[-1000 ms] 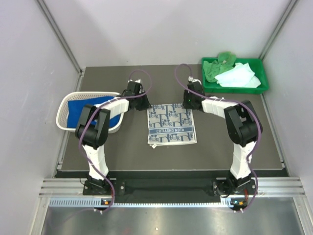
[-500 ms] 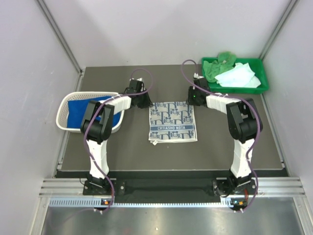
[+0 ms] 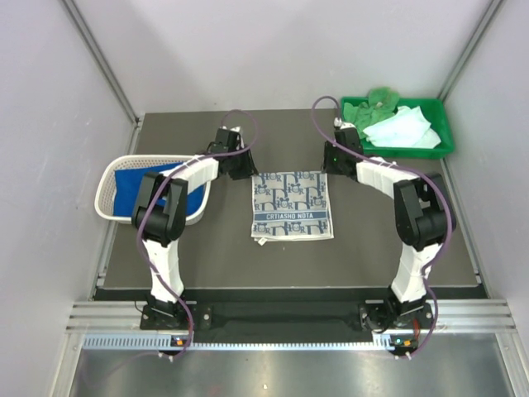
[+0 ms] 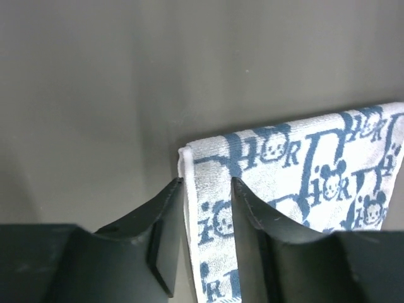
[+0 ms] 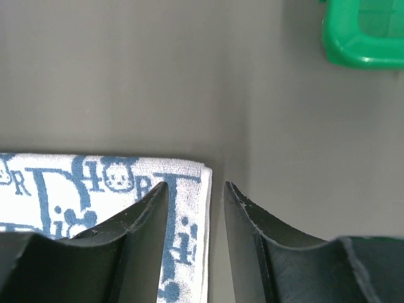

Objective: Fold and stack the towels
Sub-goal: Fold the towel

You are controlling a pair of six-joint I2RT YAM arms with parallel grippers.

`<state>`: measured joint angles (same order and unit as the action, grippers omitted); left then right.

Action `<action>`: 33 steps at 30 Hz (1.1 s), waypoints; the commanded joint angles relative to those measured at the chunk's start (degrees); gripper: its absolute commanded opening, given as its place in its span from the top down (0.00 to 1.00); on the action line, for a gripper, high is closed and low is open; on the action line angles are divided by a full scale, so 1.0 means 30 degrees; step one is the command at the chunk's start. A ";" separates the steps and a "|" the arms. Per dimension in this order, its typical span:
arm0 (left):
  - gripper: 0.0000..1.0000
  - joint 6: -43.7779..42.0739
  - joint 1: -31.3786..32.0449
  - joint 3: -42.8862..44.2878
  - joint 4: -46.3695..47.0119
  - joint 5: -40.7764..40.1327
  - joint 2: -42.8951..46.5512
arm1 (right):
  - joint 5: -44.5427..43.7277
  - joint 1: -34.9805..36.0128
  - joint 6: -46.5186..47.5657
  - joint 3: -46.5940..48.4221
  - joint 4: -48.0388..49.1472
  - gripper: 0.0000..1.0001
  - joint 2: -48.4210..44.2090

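Note:
The blue-grey patterned white towel (image 3: pixel 291 205) lies flat in the middle of the table. My left gripper (image 3: pixel 240 168) is open over its far left corner, and the towel's left edge (image 4: pixel 208 221) runs between the fingers (image 4: pixel 207 181). My right gripper (image 3: pixel 328 163) is open over the far right corner, with the towel's right edge (image 5: pixel 189 214) between its fingers (image 5: pixel 196 184). A royal blue towel (image 3: pixel 136 184) lies in the white basket. A bright green towel (image 3: pixel 364 112) and a pale mint-white towel (image 3: pixel 402 131) lie in the green tray. No orange towel shows.
The white lattice basket (image 3: pixel 105 192) stands at the left of the table. The green plastic tray (image 3: pixel 444 142) stands at the back right, and its corner shows in the right wrist view (image 5: pixel 363 38). Grey walls close in the sides and back.
Both grippers have shifted toward the back of the table, to the towel's far corners. The towel has straightened slightly and moved a little backward.

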<state>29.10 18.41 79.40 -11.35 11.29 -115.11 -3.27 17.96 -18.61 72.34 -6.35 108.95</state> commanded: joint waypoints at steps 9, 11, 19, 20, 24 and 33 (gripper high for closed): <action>0.53 -0.1527 -0.0103 0.2275 -0.2104 0.1450 -0.0945 | 0.0064 -0.0067 0.1018 0.1111 -0.0080 0.60 0.1271; 0.53 -0.1527 -0.0103 0.2508 -0.2161 0.1627 -0.1414 | 0.0151 -0.0038 0.1135 0.1404 -0.0226 0.60 0.1769; 0.50 -0.1615 0.0043 0.3154 -0.2573 0.0691 -0.2674 | 0.0298 0.0079 0.1340 0.2021 -0.0374 0.62 0.2913; 0.51 -0.1615 0.0101 0.3241 -0.2631 0.0516 -0.2733 | 0.0298 0.0108 0.1340 0.2050 -0.0432 0.63 0.2942; 0.54 -0.1557 0.0423 0.3271 -0.2602 0.0016 -0.2967 | 0.0474 0.0167 0.1282 0.1934 -0.0315 0.70 0.2943; 0.78 -0.1439 0.0512 0.2979 -0.2046 -0.0832 -0.2560 | 0.0796 0.0138 0.1106 0.2079 -0.0344 0.91 0.2796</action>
<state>25.34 19.77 88.36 -18.11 11.00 -122.43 -1.37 18.24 -15.18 76.95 -6.76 116.71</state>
